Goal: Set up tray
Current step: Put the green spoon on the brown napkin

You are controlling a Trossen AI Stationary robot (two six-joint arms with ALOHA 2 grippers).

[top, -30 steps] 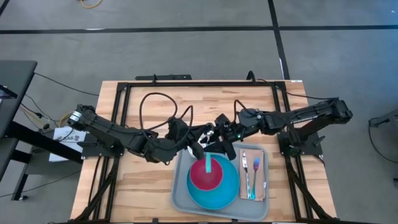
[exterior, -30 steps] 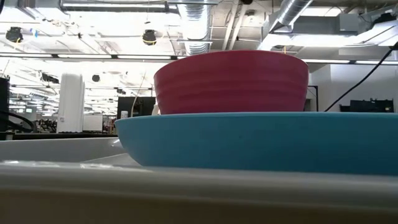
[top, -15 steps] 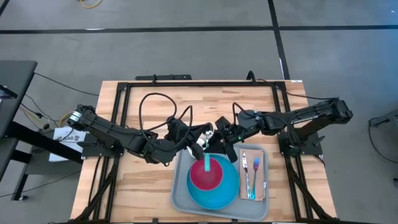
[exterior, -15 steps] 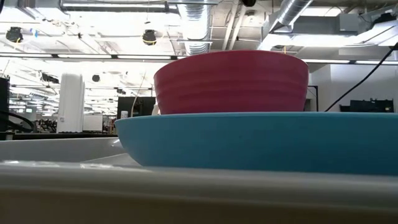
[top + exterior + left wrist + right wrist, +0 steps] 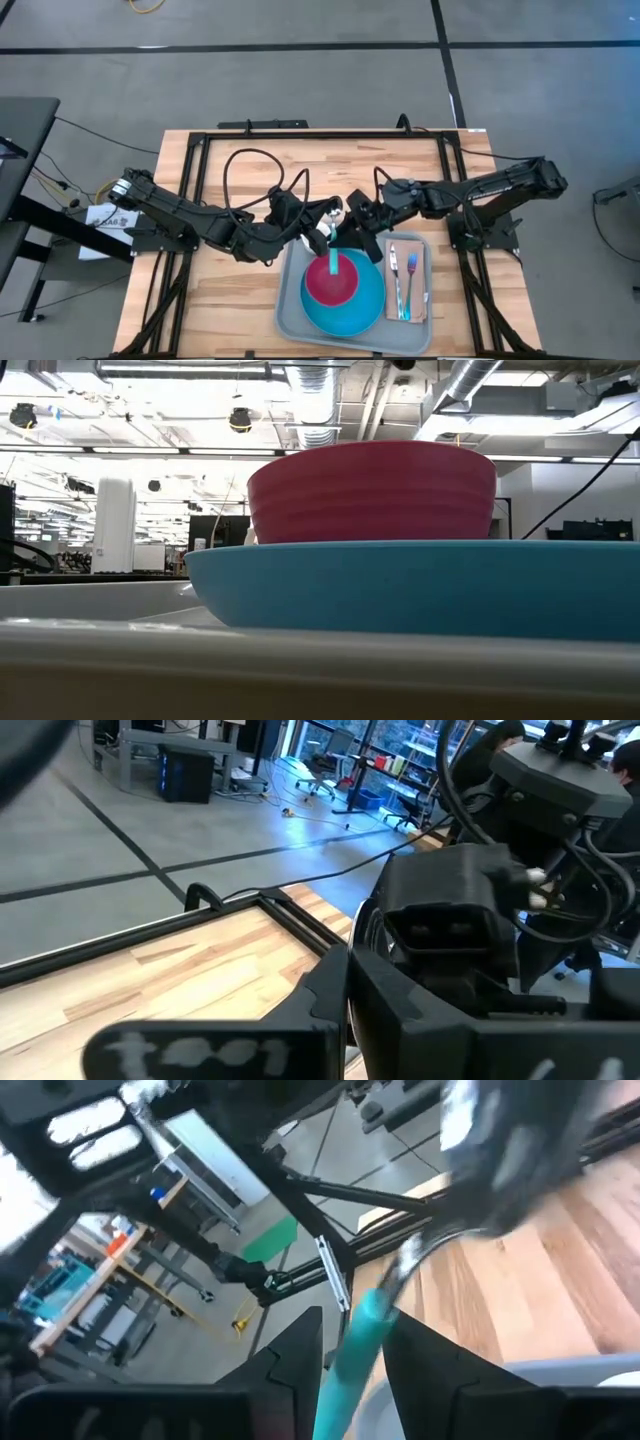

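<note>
The light-grey tray (image 5: 290, 318) lies at the table's near edge. It carries a blue plate (image 5: 368, 312) with a red bowl (image 5: 345, 290) standing on it. A teal-handled utensil (image 5: 333, 264) slants above the bowl, teal handle low, metal end high. My left gripper (image 5: 322, 235) is shut at the metal end, just beyond the tray's far rim. My right gripper (image 5: 344, 238) faces it and is closing on the teal handle (image 5: 352, 1342). The low view shows only the bowl (image 5: 370, 490), the plate (image 5: 420, 585) and the tray (image 5: 90, 600). My left gripper has the utensil by its metal end (image 5: 425, 1255). The place of contact is blurred and half hidden by the gripper bodies. The utensil slopes down from it over the bowl, clear of the bowl. My right gripper has the teal handle (image 5: 350, 1355) between its two fingers, one finger (image 5: 300, 1355) on each side, near where the handle meets the metal. The fingers come nearly level from the table's right side and lie across the handle, which is lifted clear.
On the tray's right part a napkin (image 5: 421, 300) carries a blue-handled fork (image 5: 411, 285) and a second utensil (image 5: 396, 285). Black frame rails (image 5: 200, 170) run along the table's edges. Bare wood (image 5: 230, 300) lies left of the tray.
My right gripper is closing on the teal handle: its fingers stood wide apart a second ago. Neither arm has shifted, and the utensil stays over the bowl.
</note>
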